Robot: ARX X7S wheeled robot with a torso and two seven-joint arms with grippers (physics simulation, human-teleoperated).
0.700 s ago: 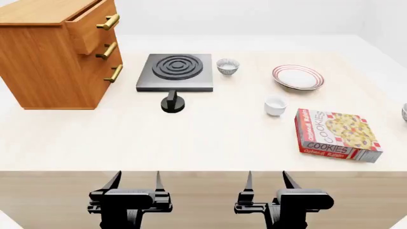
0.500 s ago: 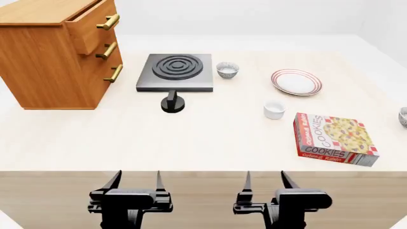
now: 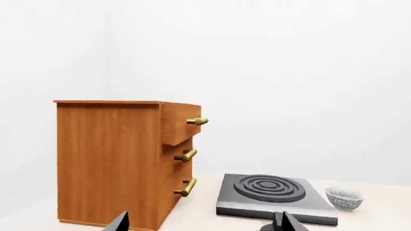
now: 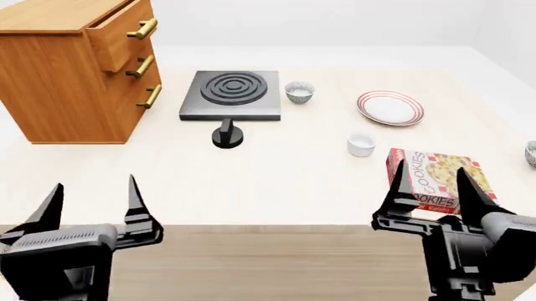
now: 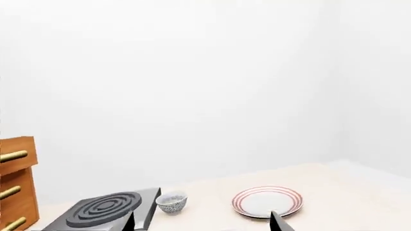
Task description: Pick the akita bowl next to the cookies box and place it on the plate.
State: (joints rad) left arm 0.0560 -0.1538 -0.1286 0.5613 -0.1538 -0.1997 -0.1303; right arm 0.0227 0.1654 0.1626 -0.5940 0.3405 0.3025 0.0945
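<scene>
The akita bowl next to the cookies box shows only as a speckled sliver at the head view's right edge. The plate, white with red rings, lies farther back. A look-alike speckled bowl stands beside the stove. My right gripper hovers open at the near table edge, in front of the cookies box and covering part of it. My left gripper is open at the near left. Both hold nothing.
A wooden drawer cabinet stands at the back left. A black stove plate with its knob sits mid-table. A plain white cup stands between the plate and the cookies box.
Both grippers have risen from below the table edge and spread apart, the left toward the left, the right toward the cookies box. The objects have not moved.
</scene>
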